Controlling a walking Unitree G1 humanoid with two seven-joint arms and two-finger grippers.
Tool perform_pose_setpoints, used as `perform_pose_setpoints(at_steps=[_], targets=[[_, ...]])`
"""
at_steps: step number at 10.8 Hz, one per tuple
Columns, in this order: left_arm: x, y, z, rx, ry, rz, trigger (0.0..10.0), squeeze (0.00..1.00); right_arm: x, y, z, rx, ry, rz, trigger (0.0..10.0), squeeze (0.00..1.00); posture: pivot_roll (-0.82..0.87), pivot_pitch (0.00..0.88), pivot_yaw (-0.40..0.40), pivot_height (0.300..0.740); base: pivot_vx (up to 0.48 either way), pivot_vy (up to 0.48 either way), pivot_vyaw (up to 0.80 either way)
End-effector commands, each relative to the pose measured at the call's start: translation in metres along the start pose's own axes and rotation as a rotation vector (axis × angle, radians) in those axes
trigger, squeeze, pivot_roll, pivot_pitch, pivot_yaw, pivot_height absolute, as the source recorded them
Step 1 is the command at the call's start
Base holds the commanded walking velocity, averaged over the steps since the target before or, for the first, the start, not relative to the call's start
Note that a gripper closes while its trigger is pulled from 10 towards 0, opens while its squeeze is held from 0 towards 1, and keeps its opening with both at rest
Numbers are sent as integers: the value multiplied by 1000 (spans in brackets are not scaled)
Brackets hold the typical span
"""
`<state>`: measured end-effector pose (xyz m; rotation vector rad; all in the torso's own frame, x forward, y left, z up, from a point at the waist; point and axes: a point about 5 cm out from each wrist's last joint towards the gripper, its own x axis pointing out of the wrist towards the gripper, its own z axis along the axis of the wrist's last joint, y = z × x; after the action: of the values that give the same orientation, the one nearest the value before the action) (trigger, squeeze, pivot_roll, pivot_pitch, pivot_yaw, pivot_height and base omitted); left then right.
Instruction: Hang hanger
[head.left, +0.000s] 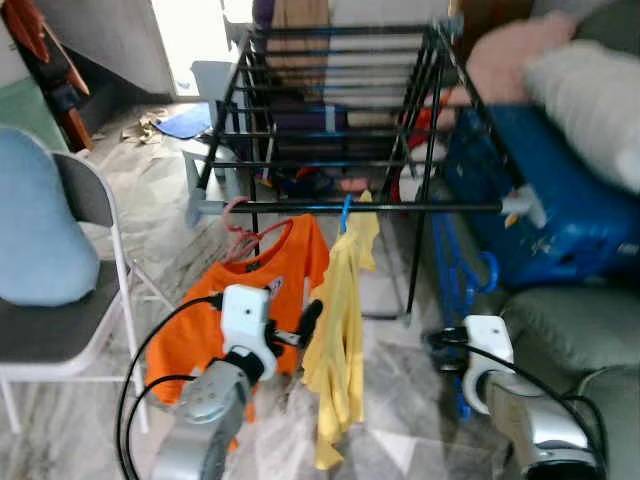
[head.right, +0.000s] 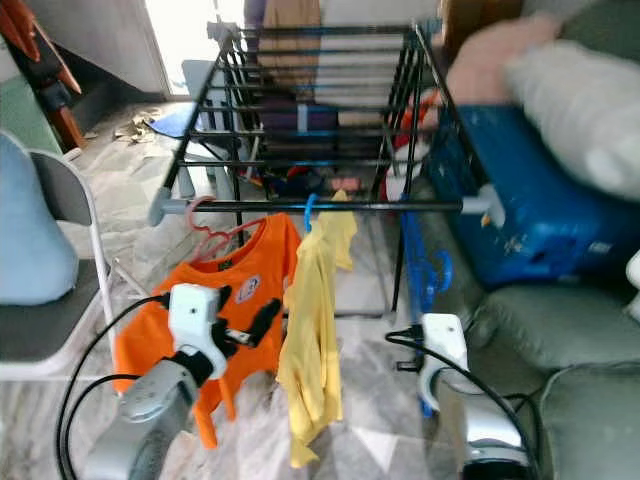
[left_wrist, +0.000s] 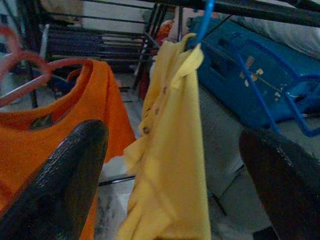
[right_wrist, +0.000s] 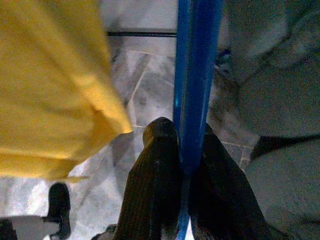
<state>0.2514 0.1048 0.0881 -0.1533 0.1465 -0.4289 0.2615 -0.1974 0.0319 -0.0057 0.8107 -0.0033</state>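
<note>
A: Judging from the near rail (head.left: 400, 208) of the black drying rack (head.left: 330, 110), 2 garments are already hung: an orange shirt (head.left: 215, 310) on a pink hanger (head.left: 240, 232) to the left, and a yellow garment (head.left: 340, 330) on a blue hook just to its right.

B: And the hanger still to be placed?

A: A blue hanger (right_wrist: 195, 80) is seen clenched between the fingers of the right tool (right_wrist: 181, 165), low on the right beside the green sofa (head.left: 570, 330). It is well below the rail, so the hanging itself is judged not yet done.

B: What is noted of the left tool?

A: The left tool (left_wrist: 175, 170) is held released, its 2 fingers spread wide, facing the yellow garment and near the orange shirt; nothing is gripped by it.

B: What is left, then?

A: The blue hanger would have to be raised and its hook set over the rail, where bare space is seen to the right of the yellow garment. Whether the hook is free of the blue frame (head.left: 470, 270) beside the sofa cannot be told.
</note>
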Motion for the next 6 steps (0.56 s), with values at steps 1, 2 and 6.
perform_pose_setpoints(at_steps=[1, 2, 6], targets=[[-2, 3, 3, 3, -18, 6, 10000, 0, 0, 3, 8, -5, -29, 5, 10000, 0, -129, 14, -7, 740, 0, 0, 0], [-2, 3, 3, -5, -13, -3, 10000, 0, 0, 1, 9, 1, -36, -10, 10000, 0, -130, 13, -6, 740, 0, 0, 0], [-2, 2, 3, -15, -13, -17, 10000, 0, 1, 2, 9, 8, -25, -11, 10000, 0, -126, 14, -8, 740, 204, 0, -320]])
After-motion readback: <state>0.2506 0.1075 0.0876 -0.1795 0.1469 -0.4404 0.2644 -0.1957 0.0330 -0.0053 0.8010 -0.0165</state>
